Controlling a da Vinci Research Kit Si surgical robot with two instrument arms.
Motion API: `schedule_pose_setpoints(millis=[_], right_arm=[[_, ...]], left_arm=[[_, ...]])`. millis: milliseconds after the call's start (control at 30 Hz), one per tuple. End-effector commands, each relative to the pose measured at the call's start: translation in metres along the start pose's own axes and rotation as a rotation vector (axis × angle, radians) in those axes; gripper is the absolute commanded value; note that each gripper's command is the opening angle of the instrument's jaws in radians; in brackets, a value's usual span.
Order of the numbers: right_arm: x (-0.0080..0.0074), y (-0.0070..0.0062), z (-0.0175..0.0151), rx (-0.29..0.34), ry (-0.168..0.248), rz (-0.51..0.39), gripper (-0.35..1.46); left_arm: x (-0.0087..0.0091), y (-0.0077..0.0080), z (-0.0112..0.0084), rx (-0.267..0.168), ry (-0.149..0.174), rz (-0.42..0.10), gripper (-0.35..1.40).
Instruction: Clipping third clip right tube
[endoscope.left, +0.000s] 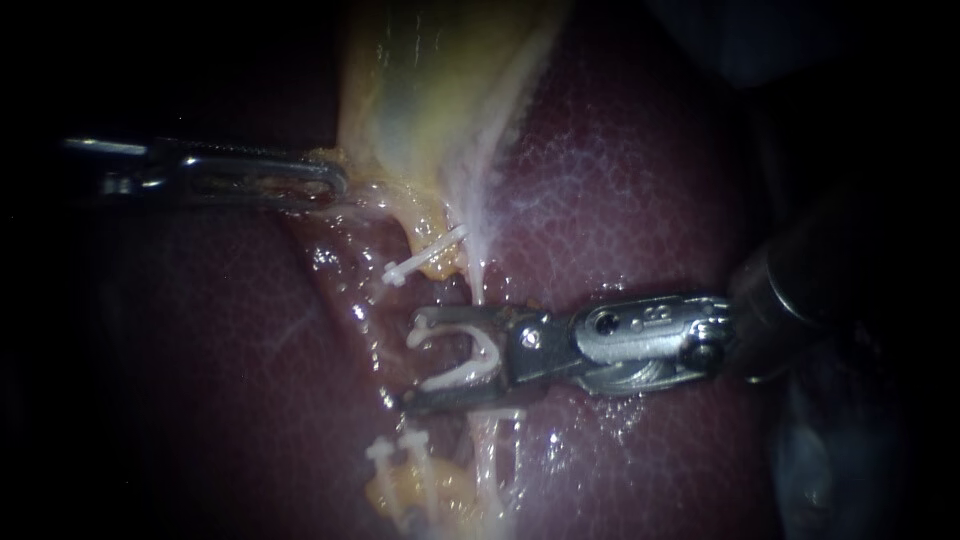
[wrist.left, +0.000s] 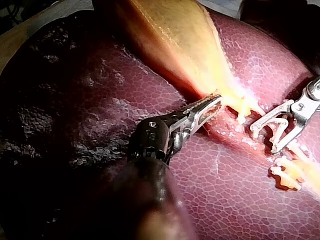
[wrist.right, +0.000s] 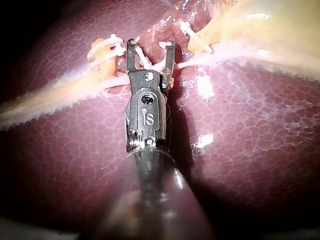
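My right instrument comes in from the right, its jaws spread wide around an open white clip seated between them. A thin pale tube runs down from the gallbladder and crosses between these jaws near their base, as the right wrist view also shows. My left instrument is shut on the gallbladder's yellowish lower edge, seen too in the left wrist view. One closed white clip sits on a yellow stump above the jaws. Two more clips lie below.
Dark red liver surrounds the tube on both sides, wet and shiny. The right instrument's thick dark shaft fills the right side. Yellow fatty tissue lies beside the two lower clips.
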Motion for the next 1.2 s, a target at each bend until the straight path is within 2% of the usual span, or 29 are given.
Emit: schedule_pose_setpoints(millis=[33,233,500,667,867,1200], right_arm=[[0.0000,0.0000,0.0000,0.003,0.000,0.000,0.49],[0.0010,-0.0006,-0.0009,0.011,0.001,0.021,0.49],[0.0036,-0.0018,-0.0060,0.033,0.026,0.072,0.48],[0.0037,-0.0016,-0.0090,0.029,0.027,0.096,0.47],[0.0021,0.0000,-0.0097,0.029,0.026,0.128,0.47],[-0.0031,0.0041,-0.0073,0.042,0.024,0.217,0.47]], left_arm=[[0.0000,0.0000,0.0000,0.001,0.000,0.000,-0.35],[0.0000,0.0000,0.0000,0.001,0.000,0.001,-0.35],[0.0001,0.0003,-0.0001,0.003,0.000,0.001,-0.35],[0.0001,0.0003,-0.0001,0.003,0.000,0.001,-0.35],[0.0002,0.0004,-0.0001,0.003,0.001,0.001,-0.35],[0.0002,0.0004,-0.0002,0.003,0.001,0.001,-0.35]])
